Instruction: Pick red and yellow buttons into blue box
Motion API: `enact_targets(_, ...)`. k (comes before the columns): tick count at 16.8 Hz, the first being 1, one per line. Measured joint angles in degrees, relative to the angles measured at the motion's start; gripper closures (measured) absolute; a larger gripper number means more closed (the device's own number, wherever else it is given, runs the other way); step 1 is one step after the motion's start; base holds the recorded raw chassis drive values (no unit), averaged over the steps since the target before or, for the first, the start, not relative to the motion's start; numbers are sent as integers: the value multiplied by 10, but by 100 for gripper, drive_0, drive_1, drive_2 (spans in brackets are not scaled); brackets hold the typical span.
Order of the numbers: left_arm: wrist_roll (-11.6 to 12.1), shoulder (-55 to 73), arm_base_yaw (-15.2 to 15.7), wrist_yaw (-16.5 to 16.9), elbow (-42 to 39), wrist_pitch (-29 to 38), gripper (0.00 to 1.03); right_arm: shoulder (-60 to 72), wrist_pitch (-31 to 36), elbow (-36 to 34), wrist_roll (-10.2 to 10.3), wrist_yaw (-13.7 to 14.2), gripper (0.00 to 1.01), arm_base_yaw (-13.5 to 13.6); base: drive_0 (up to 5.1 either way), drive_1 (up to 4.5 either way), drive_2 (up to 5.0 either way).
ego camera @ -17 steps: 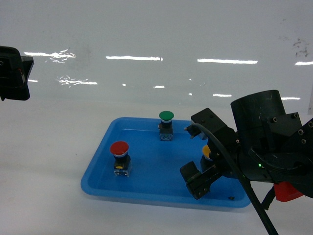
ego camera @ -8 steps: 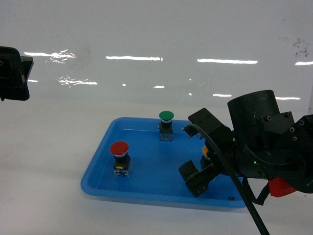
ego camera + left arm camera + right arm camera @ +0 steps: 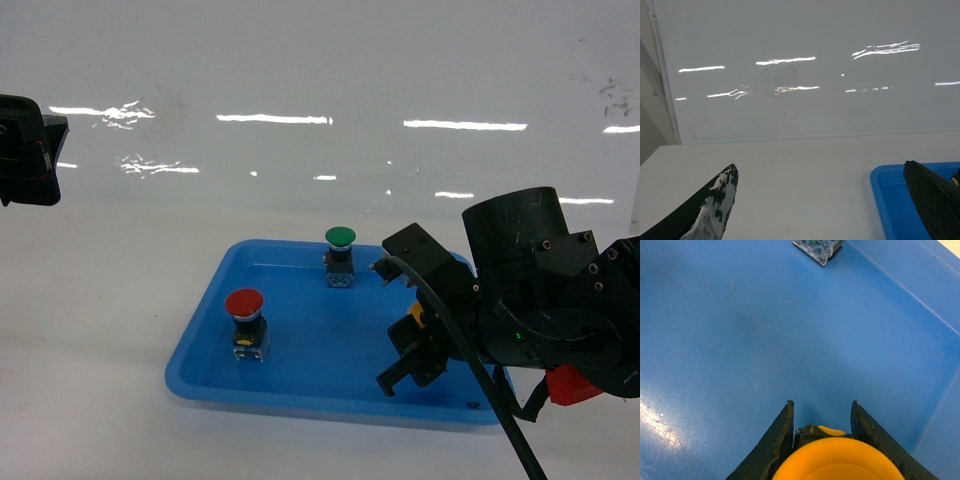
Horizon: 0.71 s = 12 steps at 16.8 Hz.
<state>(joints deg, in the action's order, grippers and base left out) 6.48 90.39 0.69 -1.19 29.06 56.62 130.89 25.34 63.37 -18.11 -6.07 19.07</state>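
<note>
The right tool (image 3: 412, 350) reaches down into the shallow blue tray (image 3: 300, 375), and its two black fingers (image 3: 777, 440) sit pressed against either side of the yellow button (image 3: 837, 460), pinching it just under the cap. In the right wrist view the yellow cap fills the space between the fingers, with the tray's blue floor beyond it. In the head view only a sliver of the yellow button (image 3: 417, 318) shows behind the tool, near the tray's right end.

The red button (image 3: 245, 322) stands upright on the tray's left part, well apart from the tool. The green button (image 3: 340, 256) stands upright near the tray's far edge; its clear base shows at the top of the right wrist view.

The left tool (image 3: 825, 200) hangs over the white desk (image 3: 790, 185) left of the tray, fingers spread wide, holding nothing.
</note>
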Motion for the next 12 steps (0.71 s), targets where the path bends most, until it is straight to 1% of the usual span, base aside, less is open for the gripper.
enact_targets(1,0,0,0,0,0,0,5,0,0,0,0,0,71,0,0,0,0)
enact_targets(7,0,0,0,0,0,0,5,0,6,0,0,0,71,0,0,0,0)
enact_targets(10,0,0,0,0,0,0,5,-26,7,-20,1,-3,71,-12,0,0,0)
enact_targets(12,0,0,0,0,0,0,5,-81,14,-43,8,-12,71,-24,0,0,0)
